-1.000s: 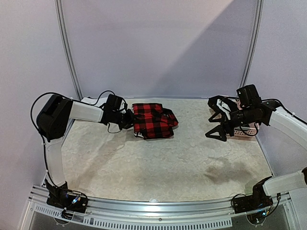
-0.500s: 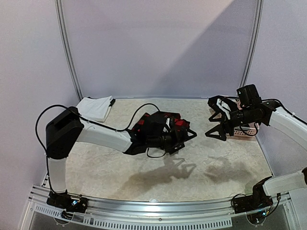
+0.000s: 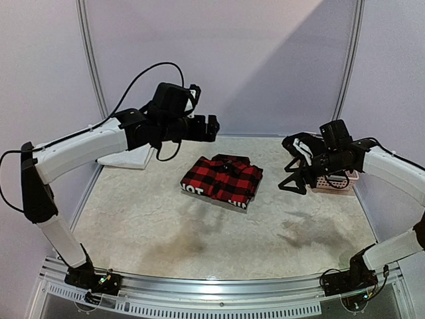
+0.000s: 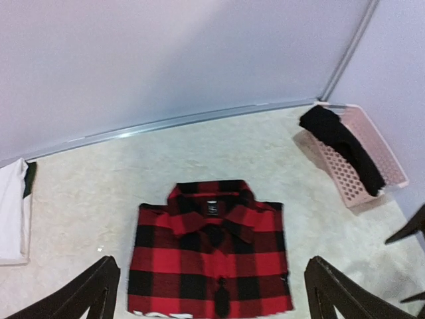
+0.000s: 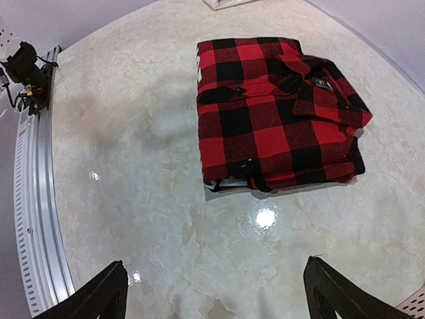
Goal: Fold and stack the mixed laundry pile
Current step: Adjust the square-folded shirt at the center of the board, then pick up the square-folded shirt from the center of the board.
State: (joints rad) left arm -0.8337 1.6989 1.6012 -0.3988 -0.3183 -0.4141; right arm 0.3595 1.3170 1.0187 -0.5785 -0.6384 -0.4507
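Left arm swung up and clear since half-second before. Left gripper (image 3: 211, 126) hung high over middle of table, jaws wide, empty, so release looked done. Red-and-black flannel shirt (image 3: 222, 181) lay folded mid-table, collar up, nearer than earlier. Folded white cloth (image 4: 10, 212) sat in far-left corner, likely stack base. Right gripper (image 3: 291, 166) splayed wide, idle beside pink basket (image 4: 372, 166). Dark garment (image 4: 342, 139) draped in basket, unfolded.

The shirt (image 3: 222, 179) lies between a cloth (image 4: 12, 212) at left and a basket (image 4: 339, 176), garment (image 4: 342, 143) inside, at right.
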